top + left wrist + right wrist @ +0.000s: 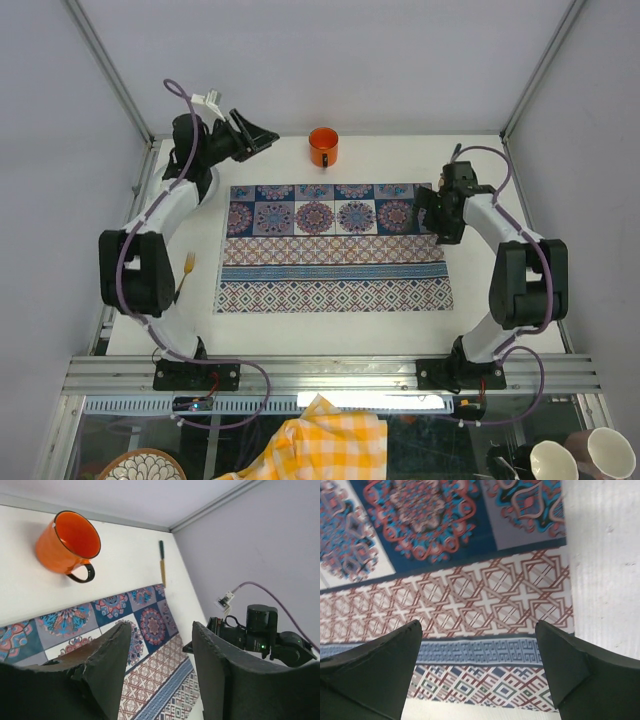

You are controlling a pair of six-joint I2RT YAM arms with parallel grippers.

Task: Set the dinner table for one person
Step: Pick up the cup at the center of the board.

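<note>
Jaws stand wide apart on your right gripper and about half open on your left, with nothing between them. Your left gripper [260, 135] hangs over the far left part of the dinner table [400, 158], the white top edged by metal rails, and it points toward an orange mug [323, 146]. The mug stands upright on the bare white surface just beyond the far edge of a blue-and-purple patterned cloth [333, 247], which lies flat in the middle of the table. From the left wrist you see the mug's black handle turned toward the cloth, and a knife [162, 562] lying on the white surface close to the far right wall, past the cloth's corner. Your right gripper [430, 215] sits over the cloth's right edge near its far corner; its wrist view looks down on the pattern and a strip of bare table beside it. A fork [186, 270] with a yellow handle lies left of the cloth, beside your left arm.
</note>
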